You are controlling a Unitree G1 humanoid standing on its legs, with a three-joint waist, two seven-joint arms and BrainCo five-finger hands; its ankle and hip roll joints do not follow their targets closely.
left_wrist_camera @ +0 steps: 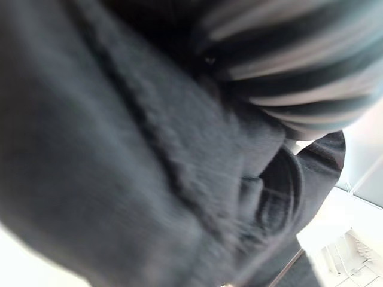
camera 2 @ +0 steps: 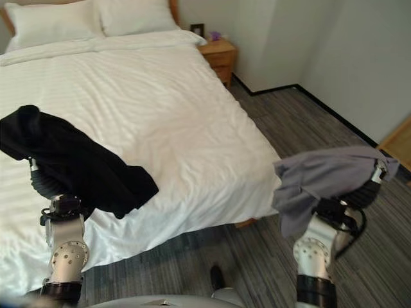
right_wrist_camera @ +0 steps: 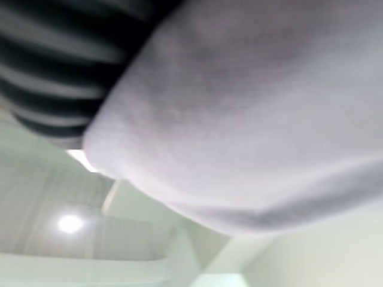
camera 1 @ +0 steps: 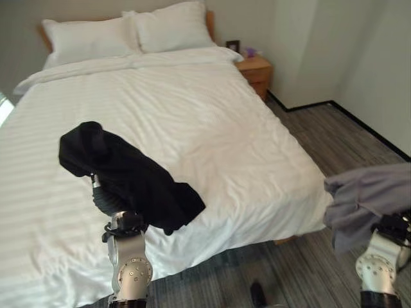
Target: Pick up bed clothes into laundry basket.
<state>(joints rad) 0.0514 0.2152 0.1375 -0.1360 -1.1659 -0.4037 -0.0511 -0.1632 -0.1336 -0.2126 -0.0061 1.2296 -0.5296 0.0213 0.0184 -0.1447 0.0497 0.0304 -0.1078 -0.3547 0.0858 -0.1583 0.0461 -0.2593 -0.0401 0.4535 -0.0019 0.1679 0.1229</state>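
A black garment hangs draped over my raised left hand, above the near left part of the white bed. Up close, the black cloth lies against the hand's ribbed cover. A grey garment is draped over my right hand, held above the carpet past the bed's right corner. The right wrist view shows the grey cloth beside the ribbed cover, with the ceiling behind. Each garment partly hides the hand beneath it.
The bed has a smooth white duvet and two pillows at the headboard. A wooden nightstand stands by its far right corner. Grey striped carpet runs along the bed's right side to the walls. A wooden edge shows at far right.
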